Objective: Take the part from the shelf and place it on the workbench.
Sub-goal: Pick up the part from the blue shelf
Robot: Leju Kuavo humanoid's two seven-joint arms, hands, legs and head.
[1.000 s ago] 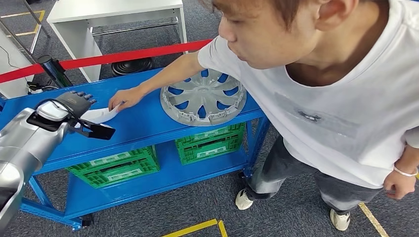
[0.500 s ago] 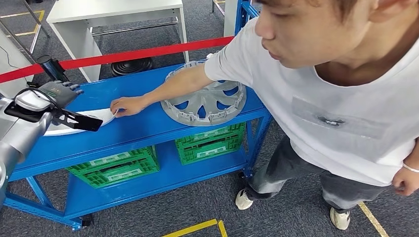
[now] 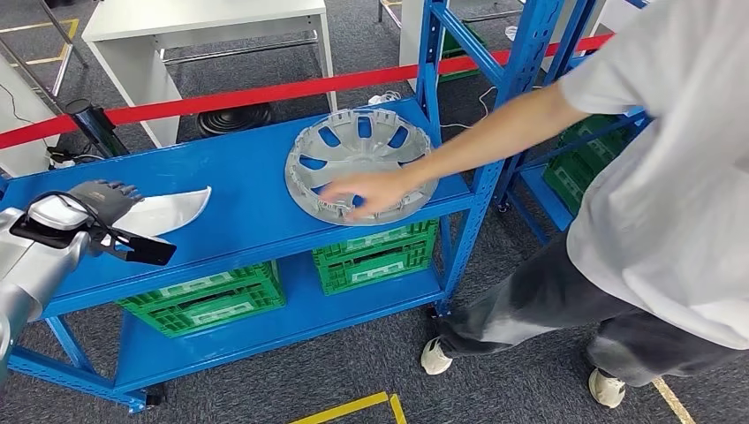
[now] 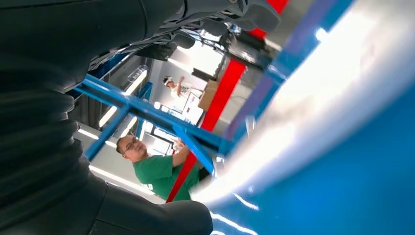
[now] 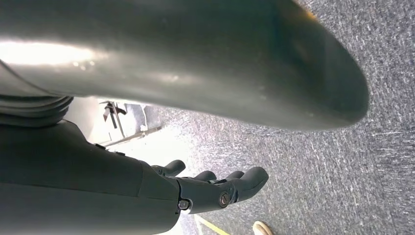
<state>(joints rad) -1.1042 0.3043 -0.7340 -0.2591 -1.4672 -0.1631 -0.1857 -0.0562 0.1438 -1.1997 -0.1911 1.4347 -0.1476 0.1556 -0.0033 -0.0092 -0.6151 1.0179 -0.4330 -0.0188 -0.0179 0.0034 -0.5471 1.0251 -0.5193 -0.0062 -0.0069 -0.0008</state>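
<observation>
The part (image 3: 170,213), a curved silver-white panel, lies on the top board of the blue shelf (image 3: 238,177), towards its left end. My left hand (image 3: 108,198) hovers at the part's left end with fingers spread over it, and no grip shows. In the left wrist view the part (image 4: 313,98) is a bright blurred band close under the fingers (image 4: 254,12), with the thumb (image 4: 151,218) on the other side. In the right wrist view my right hand (image 5: 215,188) hangs above the grey carpet, fingers loosely stretched, holding nothing.
A person at the right moves a hand (image 3: 366,189) over a silver hubcap (image 3: 353,141) on the shelf's right half. Green crates (image 3: 208,296) sit on the lower board. A red barrier tape (image 3: 230,97) runs behind, with a white table (image 3: 203,18) beyond it.
The person has let go of the part, straightened up and moved the hand to the hubcap. My left hand has sunk a little towards the part's left end.
</observation>
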